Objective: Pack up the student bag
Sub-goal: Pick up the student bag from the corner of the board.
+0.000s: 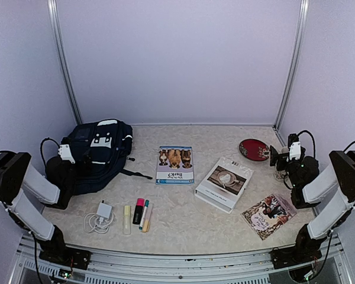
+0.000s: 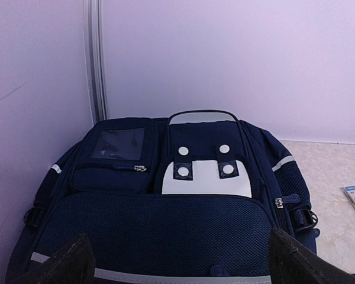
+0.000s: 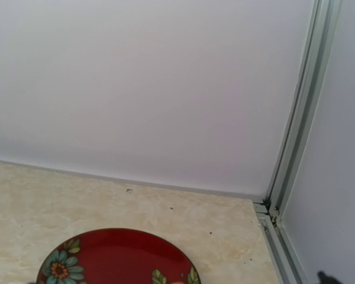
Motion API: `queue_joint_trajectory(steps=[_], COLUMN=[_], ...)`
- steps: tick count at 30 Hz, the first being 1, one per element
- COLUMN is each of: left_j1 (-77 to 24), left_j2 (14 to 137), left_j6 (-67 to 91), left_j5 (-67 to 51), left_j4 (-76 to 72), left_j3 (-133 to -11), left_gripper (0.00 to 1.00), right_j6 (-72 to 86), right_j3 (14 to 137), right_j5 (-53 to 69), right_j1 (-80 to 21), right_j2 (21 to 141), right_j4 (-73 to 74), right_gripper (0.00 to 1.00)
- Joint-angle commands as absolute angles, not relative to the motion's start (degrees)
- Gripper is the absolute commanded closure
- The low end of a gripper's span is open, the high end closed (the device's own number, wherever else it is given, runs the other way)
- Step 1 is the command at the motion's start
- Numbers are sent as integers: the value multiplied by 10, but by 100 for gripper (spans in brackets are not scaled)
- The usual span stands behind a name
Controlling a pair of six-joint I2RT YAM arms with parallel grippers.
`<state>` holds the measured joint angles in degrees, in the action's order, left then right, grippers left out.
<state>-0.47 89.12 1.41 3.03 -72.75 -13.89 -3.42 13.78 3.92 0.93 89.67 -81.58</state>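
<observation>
From above, the bag (image 1: 97,155) lies flat at the left of the frame, its long axis running from lower left up toward the back wall (image 1: 177,59), white patches at the far end. The left gripper (image 1: 71,158) sits just beside its near left edge, facing it. The right gripper (image 1: 278,158) is well apart at the far right, beside a red plate (image 1: 254,149). Between them, books (image 1: 174,164), pens (image 1: 139,214) and a charger (image 1: 100,216) are spread over the table (image 1: 183,234). The left arm is plainly the nearer to the bag. The left wrist view adds what the overhead one cannot: the left gripper (image 2: 177,236) has its jaws spread wide and empty at the bottom corners of the frame. The bag (image 2: 165,219) fills the space between and beyond them, mesh front pocket nearest and handle loop farthest. Its zip pulls (image 2: 279,202) look drawn shut, so the first job is likely opening it. The right wrist view shows only the plate (image 3: 115,257) at the lower edge and bare wall (image 3: 142,89) above. One dark finger (image 3: 325,277) peeks in at the lower right corner; with nothing between its jaws, the right gripper reads as open and idle, and no bag is in sight.
</observation>
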Motion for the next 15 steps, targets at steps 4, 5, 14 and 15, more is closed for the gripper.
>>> queue_joint_trajectory(steps=[4, 5, 14, 15], left_j1=[-18, -25, -122, -124], left_j2=[891, 889, 853, 866], left_j6=[5, -3, 9, 42], left_j5=[54, 55, 154, 142], left_j4=[-733, -730, -155, -88], left_j3=[-145, -148, -462, -504], left_gripper=[1, 1, 1, 1], right_j6=[-18, -18, -6, -1], right_j3=[134, 134, 174, 192], right_j5=[46, 46, 58, 70], right_j1=[11, 11, 11, 11], right_j2=[906, 905, 729, 703], right_j4=[-756, -757, -570, -532], right_gripper=[0, 0, 0, 0])
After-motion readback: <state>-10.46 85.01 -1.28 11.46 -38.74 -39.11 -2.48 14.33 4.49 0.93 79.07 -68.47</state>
